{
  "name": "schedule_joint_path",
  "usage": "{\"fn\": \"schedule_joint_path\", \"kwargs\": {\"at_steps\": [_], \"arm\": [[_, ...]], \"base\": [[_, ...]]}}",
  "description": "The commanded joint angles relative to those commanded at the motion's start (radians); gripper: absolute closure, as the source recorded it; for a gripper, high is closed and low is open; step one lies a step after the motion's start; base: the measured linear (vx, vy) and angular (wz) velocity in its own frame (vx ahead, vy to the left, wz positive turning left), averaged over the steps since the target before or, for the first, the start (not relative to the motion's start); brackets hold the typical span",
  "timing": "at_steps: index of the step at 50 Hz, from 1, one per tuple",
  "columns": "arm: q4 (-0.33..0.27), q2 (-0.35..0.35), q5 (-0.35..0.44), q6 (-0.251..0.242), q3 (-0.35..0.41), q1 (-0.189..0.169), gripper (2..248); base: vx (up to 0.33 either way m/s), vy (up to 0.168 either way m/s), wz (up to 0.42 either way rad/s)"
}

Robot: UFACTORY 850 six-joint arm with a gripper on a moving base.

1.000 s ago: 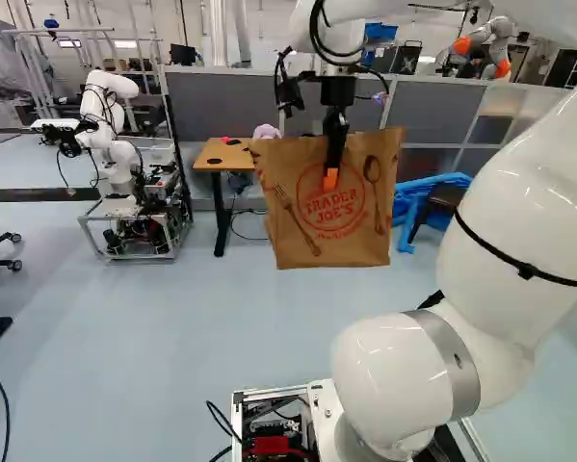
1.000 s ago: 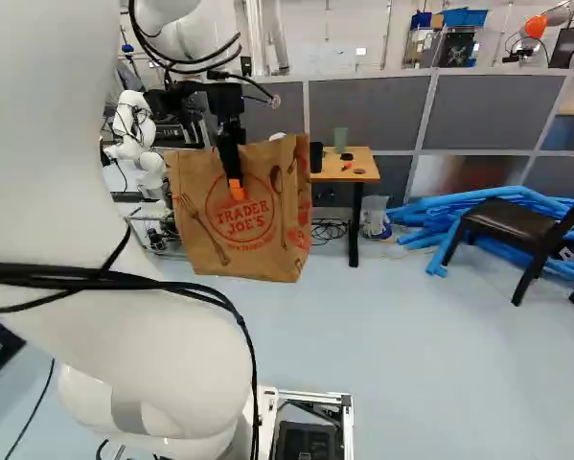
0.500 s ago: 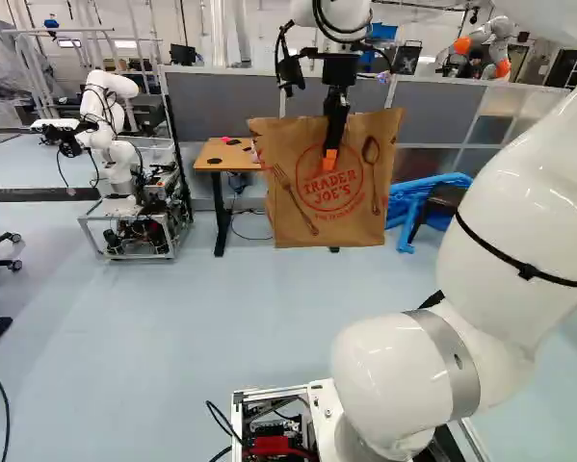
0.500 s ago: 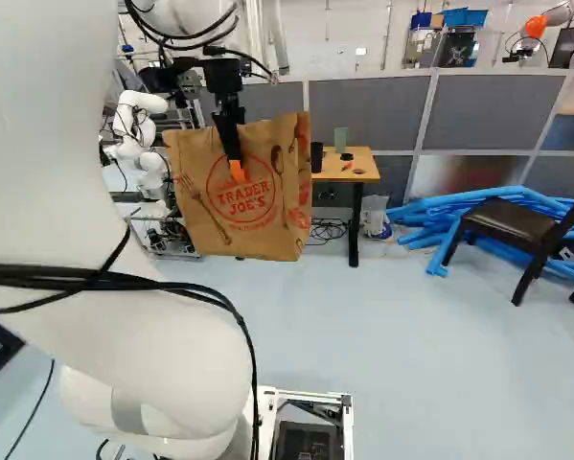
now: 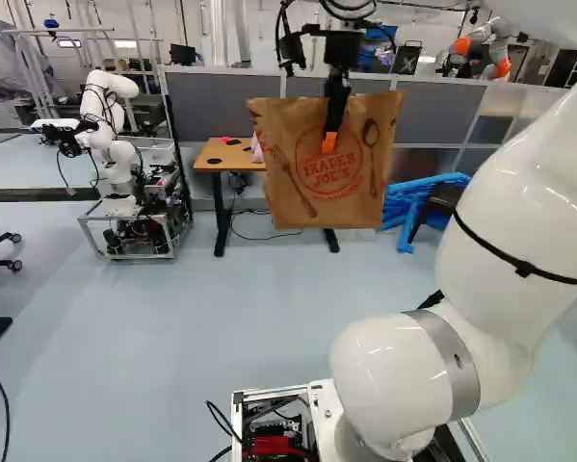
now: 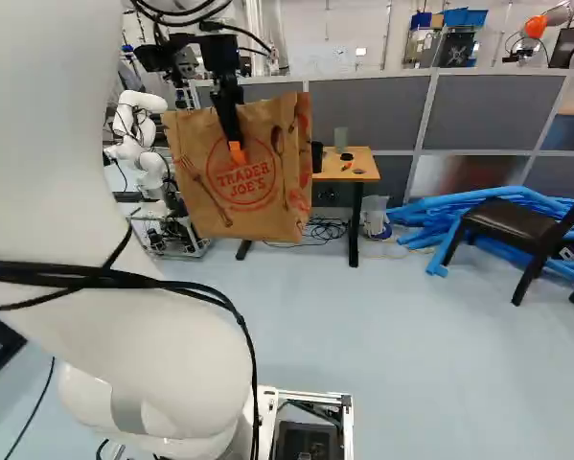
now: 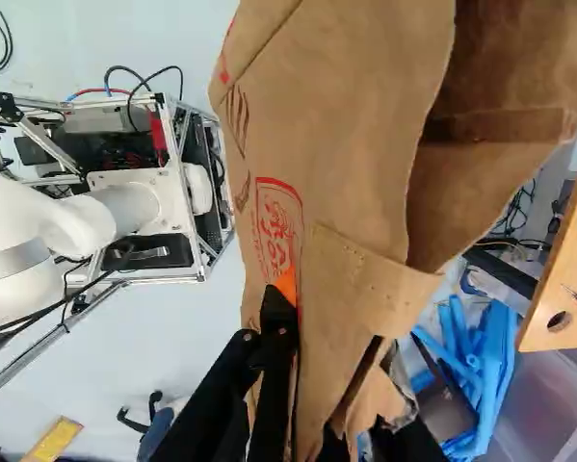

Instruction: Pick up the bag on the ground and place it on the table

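Observation:
The brown paper bag (image 5: 351, 183) hangs upright above the floor, in front of the wooden table (image 5: 209, 156). My gripper (image 5: 329, 142) is shut on the bag's near wall, one orange-tipped finger showing on the printed outer face. In the wrist view the gripper (image 7: 290, 298) pinches the wall of the bag (image 7: 355, 125), whose open top gapes beside the fingers; the other finger is hidden by the paper. The table (image 6: 361, 165) shows just right of the bag in the right base view, its other part hidden behind the bag.
On the table stand a dark cup (image 6: 316, 156) and a greenish cup (image 6: 340, 139). Blue tubes (image 6: 497, 213) lie on the floor beside a black chair (image 6: 516, 228). Another robot (image 5: 115, 135) stands at the left of the left base view. Grey partitions (image 6: 478, 110) rise behind the table.
The arm has risen, lifting the bag with it, so that more of the table's legs shows beneath. The gripper has stayed shut on it. The base has not moved.

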Motion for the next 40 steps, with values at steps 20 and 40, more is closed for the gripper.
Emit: {"fn": "schedule_joint_path", "kwargs": {"at_steps": [20, 40], "arm": [[0.0, 0.0, -0.014, 0.0, -0.069, -0.001, 229], [0.0, 0.021, -0.014, 0.0, -0.091, -0.001, 229]], "base": [[0.0, 0.0, 0.0], [0.0, 0.0, 0.0]]}}
